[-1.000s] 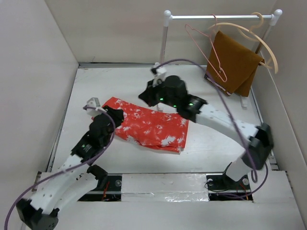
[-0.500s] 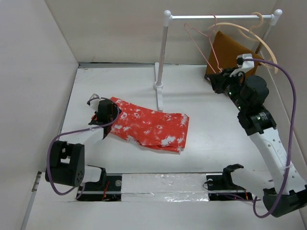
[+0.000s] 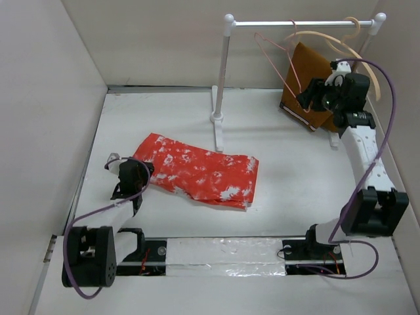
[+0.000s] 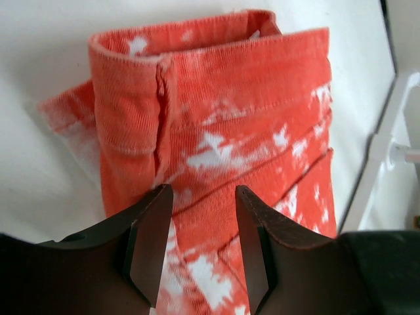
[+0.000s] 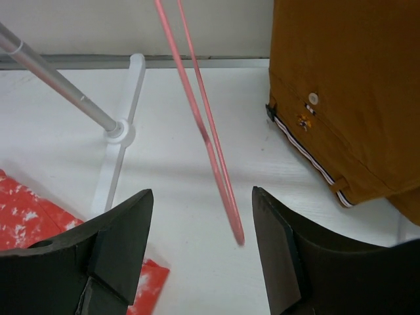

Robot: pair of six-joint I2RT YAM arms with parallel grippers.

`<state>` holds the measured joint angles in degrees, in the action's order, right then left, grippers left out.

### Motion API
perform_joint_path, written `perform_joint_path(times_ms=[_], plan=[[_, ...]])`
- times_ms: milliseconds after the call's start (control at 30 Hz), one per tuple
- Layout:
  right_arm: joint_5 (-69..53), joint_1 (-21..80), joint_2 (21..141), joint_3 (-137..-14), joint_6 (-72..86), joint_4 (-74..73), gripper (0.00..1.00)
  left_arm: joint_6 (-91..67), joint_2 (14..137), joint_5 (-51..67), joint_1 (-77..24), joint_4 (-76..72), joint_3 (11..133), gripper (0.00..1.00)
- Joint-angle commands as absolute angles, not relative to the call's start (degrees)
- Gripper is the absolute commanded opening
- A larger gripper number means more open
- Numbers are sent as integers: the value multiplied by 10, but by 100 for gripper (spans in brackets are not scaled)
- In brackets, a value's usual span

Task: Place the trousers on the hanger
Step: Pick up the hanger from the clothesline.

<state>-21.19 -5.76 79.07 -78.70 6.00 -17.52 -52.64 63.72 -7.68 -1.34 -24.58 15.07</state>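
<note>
The trousers (image 3: 197,172) are not on the hanger (image 5: 227,200) yet. The left gripper (image 4: 201,197) and right gripper (image 5: 202,197) are open, holding nothing.

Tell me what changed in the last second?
The right gripper swung from above the mottled orange-red fabric trousers to the thin pink wire hanger, standing open at its lower corner. The left gripper, open, drew back from the trousers' end toward the near edge. Trousers, hanger and brown cloth stayed put.

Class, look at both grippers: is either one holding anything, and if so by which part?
Nothing is held. The left gripper is open above the trousers; the right gripper is open facing the hanger, not closed on it.
</note>
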Motion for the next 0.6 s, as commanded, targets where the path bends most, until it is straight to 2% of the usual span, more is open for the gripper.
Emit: perform_joint_path(times_ms=[0,100,233,267,300,400,467,500,567], plan=[[-299,-63,833,-838,47,-159,65,-526,566,-45,-10,-240,109,41],[-316,-55,844,-822,68,-108,62,-522,489,-31,-10,-213,105,41],[-270,-24,868,-852,57,-125,49,-504,415,-4,-10,-171,134,40],[-250,-19,872,-857,54,-128,44,-503,395,-3,-15,-164,139,39],[-242,-5,875,-860,52,-129,34,-502,387,-3,-22,-155,148,38],[-195,24,868,-853,47,-121,15,-498,374,18,-45,-149,166,33],[-163,36,867,-849,42,-117,8,-496,374,27,-54,-148,177,29],[-153,41,866,-849,40,-117,0,-492,374,32,-60,-151,191,27],[-133,54,865,-848,40,-114,0,-489,381,44,-65,-154,206,26]])
